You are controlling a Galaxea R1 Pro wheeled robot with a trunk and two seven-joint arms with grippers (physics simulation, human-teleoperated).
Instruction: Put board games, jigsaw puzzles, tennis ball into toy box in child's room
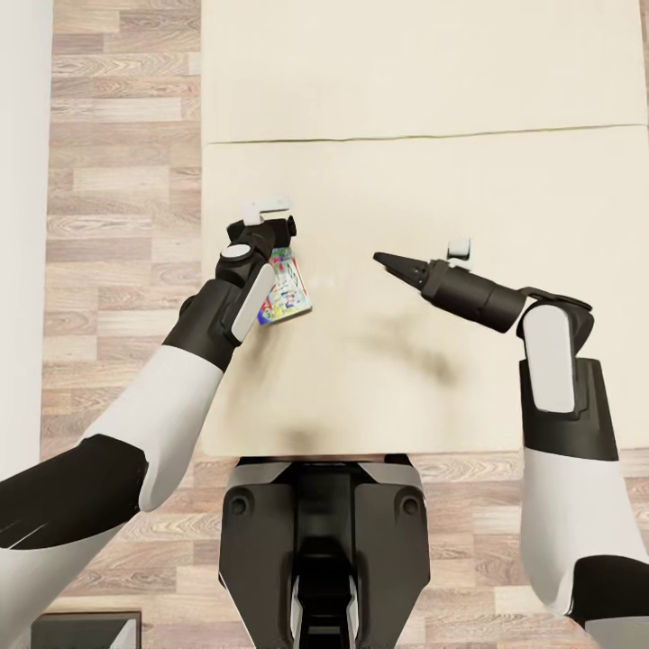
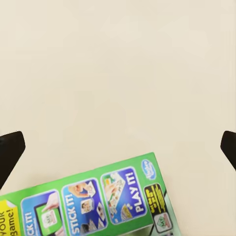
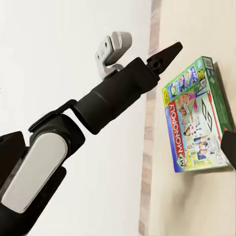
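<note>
The board game [image 1: 285, 287], a green Monopoly box, lies flat on the cream bed [image 1: 505, 198] near its left edge, partly under the left arm's wrist in the head view. The left tool [image 3: 167, 51] hovers just above the box's far end; in the left wrist view its dark fingertips [image 2: 10, 152] are seen far out at either side of the frame, so the jaws are judged spread wide, with nothing between them but bare bed cover and the printed end of the box. No contact with the box can be confirmed. The step in hand is judged to be the grasp of this box. It would be done well if the tool were brought over the box's free edge, with one finger slid beneath it and the other set on top, so that the thin lid is pinched squarely, not nudged across the soft cover. The right tool [image 1: 393, 264] is held above the middle of the bed, well apart from the box; its fingers are spread wide open and it carries nothing. The wooden floor [image 1: 126, 180] runs alongside the bed.
</note>
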